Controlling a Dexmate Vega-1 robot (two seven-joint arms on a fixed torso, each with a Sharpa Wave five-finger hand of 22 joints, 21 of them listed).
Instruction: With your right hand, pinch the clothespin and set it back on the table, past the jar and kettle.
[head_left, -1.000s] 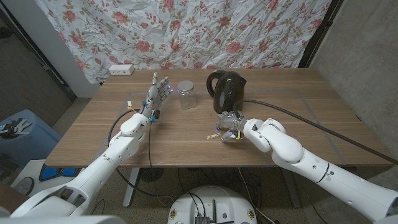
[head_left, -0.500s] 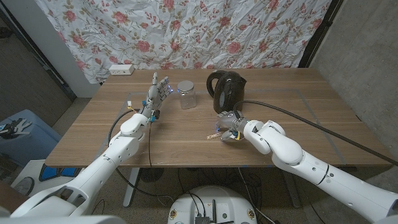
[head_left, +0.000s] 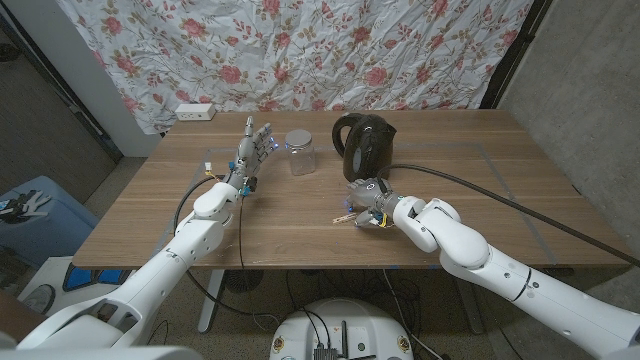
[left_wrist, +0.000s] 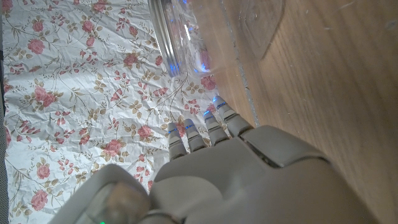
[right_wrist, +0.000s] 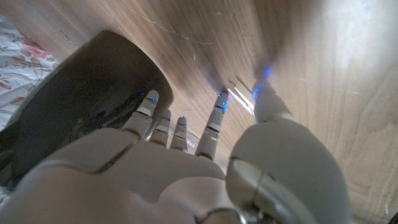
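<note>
One clothespin (head_left: 345, 216), on the table (head_left: 300, 225) before the kettle (head_left: 362, 146), right hand (head_left: 370, 204) upon it for the pinch; grasp cannot be confirmed. Jar (head_left: 299, 152) beyond. Left hand (head_left: 252, 150) idle, fingers spread.

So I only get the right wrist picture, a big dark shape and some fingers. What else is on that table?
Observer: The dark shape is a black kettle. A clear jar stands beside it, toward the robot's left.
Operator: Is there another hand somewhere?
Observer: Yes, the left hand stands upright on the jar's far side, fingers apart, holding nothing.
Operator: And the pale sliver near the fingers?
Observer: That is a wooden clothespin. It lies on the table, nearer the robot than the kettle, at the fingertips of the right hand.
</note>
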